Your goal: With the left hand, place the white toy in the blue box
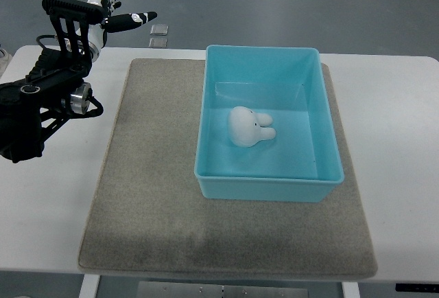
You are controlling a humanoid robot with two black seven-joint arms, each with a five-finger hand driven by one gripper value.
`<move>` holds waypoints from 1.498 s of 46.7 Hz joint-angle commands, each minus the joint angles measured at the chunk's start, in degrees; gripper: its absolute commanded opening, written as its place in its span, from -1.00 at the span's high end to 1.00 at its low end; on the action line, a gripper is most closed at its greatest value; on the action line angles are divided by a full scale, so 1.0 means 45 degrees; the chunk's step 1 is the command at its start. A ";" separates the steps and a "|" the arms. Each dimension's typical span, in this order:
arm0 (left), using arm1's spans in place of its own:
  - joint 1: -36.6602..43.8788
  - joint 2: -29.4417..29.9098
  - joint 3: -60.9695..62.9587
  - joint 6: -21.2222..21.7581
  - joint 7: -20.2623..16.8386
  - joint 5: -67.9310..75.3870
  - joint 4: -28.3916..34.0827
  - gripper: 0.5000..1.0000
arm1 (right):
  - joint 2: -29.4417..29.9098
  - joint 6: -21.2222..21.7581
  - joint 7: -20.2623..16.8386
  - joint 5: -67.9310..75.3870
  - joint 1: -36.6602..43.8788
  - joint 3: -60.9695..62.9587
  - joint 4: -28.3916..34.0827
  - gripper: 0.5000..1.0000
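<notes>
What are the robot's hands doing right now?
Left hand: open, holding nothing, raised away from the blue box.
Right hand: not in view.

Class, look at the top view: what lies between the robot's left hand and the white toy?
In the top view, bare grey mat and the blue box wall lie between the left hand and the white toy.

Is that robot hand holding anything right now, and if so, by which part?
Nothing. The left hand is open and empty, raised at the table's far left; the white toy lies inside the blue box.
</notes>
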 commanded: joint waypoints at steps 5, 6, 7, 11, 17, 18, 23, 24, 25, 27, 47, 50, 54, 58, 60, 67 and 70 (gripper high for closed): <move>-0.0001 -0.0020 -0.0134 -0.1927 -0.0001 -0.1991 0.0295 -0.97 | 0.0000 0.0000 0.0017 0.0000 0.0000 0.0000 -0.0002 -0.74; -0.0001 -0.0020 -0.0154 -0.2104 -0.0001 -0.2089 0.0314 -0.97 | 0.0000 0.0000 -0.0002 0.0000 0.0000 0.0000 -0.0002 -0.74; 0.0019 -0.0020 -0.0193 -0.2260 -0.0001 -0.2148 0.0334 -0.97 | 0.0000 0.0000 -0.0002 0.0000 0.0000 0.0000 -0.0002 -0.74; 0.0038 -0.0039 -0.0622 -0.2593 -0.0001 -0.2265 0.0431 -0.97 | 0.0000 0.0000 -0.0002 0.0000 0.0000 0.0000 -0.0002 -0.74; 0.0312 -0.0371 -0.1052 -0.2866 -0.0001 -0.2850 0.0744 -0.97 | 0.0000 0.0000 -0.0002 0.0019 0.0000 0.0000 -0.0002 -0.74; 0.0312 -0.0391 -0.1072 -0.3002 -0.0001 -0.2987 0.0822 -0.97 | 0.0000 0.0000 -0.0002 0.0000 0.0000 0.0000 -0.0002 -0.74; 0.0312 -0.0585 -0.1131 -0.4037 0.0077 -0.4255 0.1407 -0.97 | 0.0000 0.0000 0.0017 0.0000 0.0000 0.0000 -0.0002 -0.74; 0.0312 -0.0683 -0.1131 -0.4271 0.0116 -0.4548 0.1582 -0.97 | 0.0000 0.0000 -0.0002 0.0000 0.0000 0.0000 -0.0002 -0.74; 0.0312 -0.0761 -0.1131 -0.4505 0.0155 -0.4841 0.1797 -0.97 | 0.0000 0.0000 -0.0002 0.0000 0.0000 0.0000 0.0018 -0.74; 0.0331 -0.0917 -0.1111 -0.5090 0.0174 -0.5388 0.2265 -0.97 | 0.0000 0.0000 -0.0002 0.0000 0.0000 0.0000 -0.0002 -0.74; 0.0566 -0.1777 -0.1326 -0.9059 -0.0001 -0.6738 0.4240 -0.97 | 0.0000 0.0000 -0.0002 0.0000 0.0000 0.0000 -0.0002 -0.74; 0.0566 -0.1894 -0.1462 -0.8844 -0.0001 -0.6738 0.4396 -0.97 | 0.0000 0.0000 0.0017 0.0000 0.0000 0.0000 -0.0002 -0.74; 0.0566 -0.1953 -0.1697 -0.8668 -0.0001 -0.6738 0.4436 -0.97 | 0.0000 0.0000 0.0017 0.0000 0.0000 0.0000 -0.0002 -0.74; 0.0663 -0.1934 -0.2106 -0.8531 -0.0001 -0.6700 0.4397 -0.97 | 0.0000 0.0000 -0.0002 0.0000 0.0000 0.0000 -0.0002 -0.74; 0.0722 -0.1934 -0.2360 -0.8531 -0.0001 -0.6602 0.4397 -0.97 | 0.0000 0.0000 -0.0002 0.0000 0.0000 0.0000 -0.0002 -0.74; 0.0741 -0.1934 -0.2537 -0.8531 -0.0001 -0.6543 0.4397 -0.97 | 0.0000 0.0000 0.0017 0.0000 0.0000 0.0000 -0.0002 -0.74; 0.0741 -0.1934 -0.2537 -0.8551 -0.0001 -0.6543 0.4397 -0.97 | 0.0000 0.0000 0.0017 0.0000 0.0000 0.0000 -0.0002 -0.74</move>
